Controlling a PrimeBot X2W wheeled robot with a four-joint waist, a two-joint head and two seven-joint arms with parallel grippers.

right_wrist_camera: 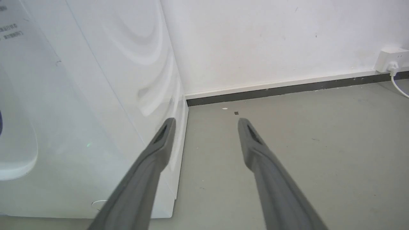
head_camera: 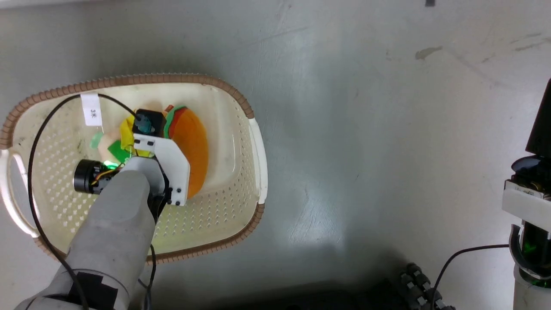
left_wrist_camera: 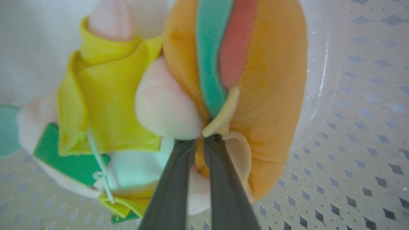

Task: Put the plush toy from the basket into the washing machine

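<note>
The plush toy [head_camera: 196, 142] lies inside the basket [head_camera: 146, 80] toward its far wall. The burger stands on edge, and the small pink figure [left_wrist_camera: 163, 108] in yellow is pressed against its side. The left gripper [left_wrist_camera: 199, 142] reaches down from above with its fingers drawn narrow, pinching a thin yellow flap at the burger's seam, right where figure and bun meet. A green tag [left_wrist_camera: 68, 161] on a pale string sits by the figure, just beside the fingers. A black cable with a paper label [head_camera: 91, 110] on it loops from the arm across the basket's left part. The perforated bottom is bare on the near and right sides of the toy, with the brown rim and a white handle [head_camera: 258, 159] rising around it. The basket stands on the grey floor [head_camera: 366, 129], which lies open to its right. The right gripper [right_wrist_camera: 207, 123] hangs with fingers wide apart, holding nothing, above the floor. It is close beside the white side panel of the washing machine [right_wrist_camera: 80, 95], whose corner edge runs near the left finger. Beyond are a white wall [right_wrist_camera: 271, 41], a dark skirting and a socket [right_wrist_camera: 391, 59].
</note>
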